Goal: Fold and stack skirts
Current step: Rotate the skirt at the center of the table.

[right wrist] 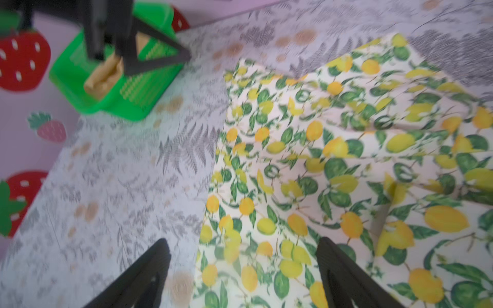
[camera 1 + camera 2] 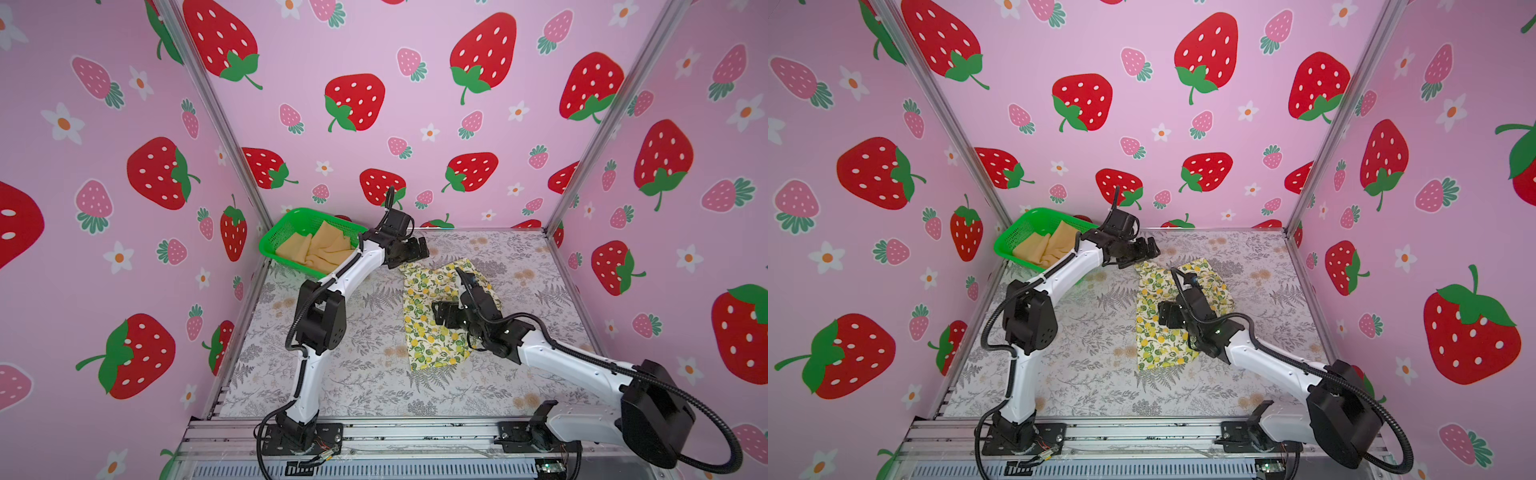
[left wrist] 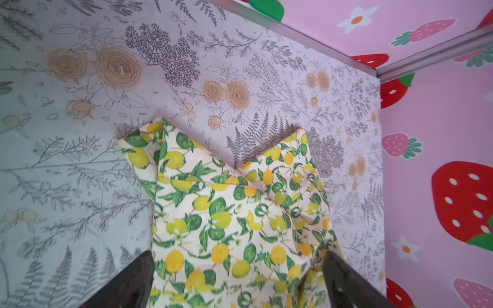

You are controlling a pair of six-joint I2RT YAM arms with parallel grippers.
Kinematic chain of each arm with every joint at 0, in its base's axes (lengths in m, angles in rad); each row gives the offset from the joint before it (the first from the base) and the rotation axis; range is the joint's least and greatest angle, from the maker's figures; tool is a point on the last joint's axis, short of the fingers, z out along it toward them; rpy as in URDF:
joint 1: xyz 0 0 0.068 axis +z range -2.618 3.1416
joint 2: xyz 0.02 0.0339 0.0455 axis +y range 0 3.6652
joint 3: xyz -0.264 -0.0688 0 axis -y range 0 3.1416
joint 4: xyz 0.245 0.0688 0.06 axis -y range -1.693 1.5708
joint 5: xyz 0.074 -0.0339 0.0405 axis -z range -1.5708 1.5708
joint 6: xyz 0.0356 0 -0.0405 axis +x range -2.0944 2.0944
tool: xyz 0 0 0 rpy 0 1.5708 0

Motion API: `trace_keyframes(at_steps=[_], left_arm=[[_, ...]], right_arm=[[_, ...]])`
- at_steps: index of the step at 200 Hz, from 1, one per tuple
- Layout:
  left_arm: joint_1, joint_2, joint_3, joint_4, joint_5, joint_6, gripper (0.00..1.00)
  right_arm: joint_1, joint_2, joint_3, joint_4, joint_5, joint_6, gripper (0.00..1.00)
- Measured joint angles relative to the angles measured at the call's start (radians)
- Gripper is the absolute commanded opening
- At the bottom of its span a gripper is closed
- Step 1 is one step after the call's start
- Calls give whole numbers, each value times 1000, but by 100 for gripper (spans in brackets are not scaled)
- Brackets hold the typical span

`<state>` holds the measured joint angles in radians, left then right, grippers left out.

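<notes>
Top views, cream cloth skirt printed with yellow lemons and green leaves (image 2: 428, 332): laid partly folded on the floral table (image 2: 353, 374), right of centre.
Top views, plain mustard-tan cloth skirt (image 2: 320, 249): bunched inside the green plastic mesh basket (image 2: 286, 224), left of centre.
Top views, left gripper (image 2: 417, 249): held over the printed skirt's upper edge.
Top views, right gripper (image 2: 441, 314): held over its middle.
Left wrist view, fingers (image 3: 133, 285): spread wide, nothing gripped; printed skirt (image 3: 226, 213) at lower centre.
Right wrist view, fingers (image 1: 344, 282): spread wide, nothing gripped; printed skirt (image 1: 333, 160) across the right half.
</notes>
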<state>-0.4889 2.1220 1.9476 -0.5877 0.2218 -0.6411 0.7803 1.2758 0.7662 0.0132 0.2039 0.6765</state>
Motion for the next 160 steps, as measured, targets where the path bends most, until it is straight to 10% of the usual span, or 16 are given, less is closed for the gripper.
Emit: trace_keyframes(at_steps=[70,160], left_arm=[[-164,-276,-547,195,42,-74,99],[-233,-143,-608,319,73,-153,99]], right_arm=[[-299,240,95,-13,-13,-150,100],[-385,395,38,63,-137,-173,100]])
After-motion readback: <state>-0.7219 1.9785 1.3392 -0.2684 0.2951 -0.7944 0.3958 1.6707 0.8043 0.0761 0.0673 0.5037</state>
